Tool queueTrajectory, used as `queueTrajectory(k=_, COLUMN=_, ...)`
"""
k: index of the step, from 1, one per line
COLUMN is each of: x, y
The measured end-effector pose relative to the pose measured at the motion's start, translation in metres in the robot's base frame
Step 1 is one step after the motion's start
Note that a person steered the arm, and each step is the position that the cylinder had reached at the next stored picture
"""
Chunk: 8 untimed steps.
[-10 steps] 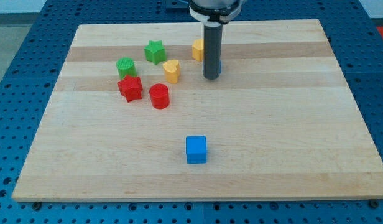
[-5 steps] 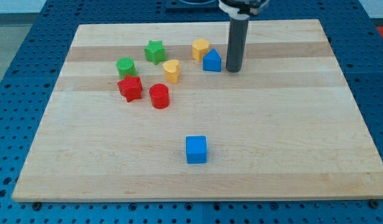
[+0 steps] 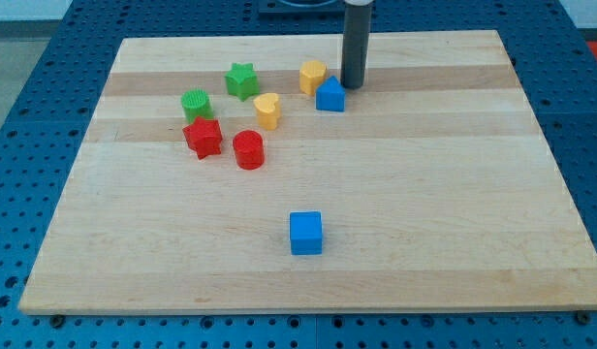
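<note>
On blue pegboard [image 3: 580, 116], pale wooden board [image 3: 424, 194].

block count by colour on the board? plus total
Green: 2, star and cylinder-like block
Yellow: 2, heart and block
Red: 2, star and cylinder
Blue: 2, house-shaped block by my tip, cube
Total: 8

Rod upright, coming down from the view's top edge, right of centre. My tip [image 3: 353, 85] sits at the far part of the board, on the surface. Arm above the rod is out of frame.
</note>
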State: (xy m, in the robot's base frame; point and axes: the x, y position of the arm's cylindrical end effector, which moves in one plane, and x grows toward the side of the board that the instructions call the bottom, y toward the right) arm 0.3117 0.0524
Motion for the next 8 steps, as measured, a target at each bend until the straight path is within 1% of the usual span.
queueTrajectory(k=2, x=0.003, y=-0.004)
queueTrajectory(k=4, x=0.003, y=0.008)
queueTrajectory(k=6, x=-0.016, y=0.009)
queueTrajectory(k=7, x=-0.016, y=0.008)
queueTrajectory(k=8, x=-0.011, y=-0.006)
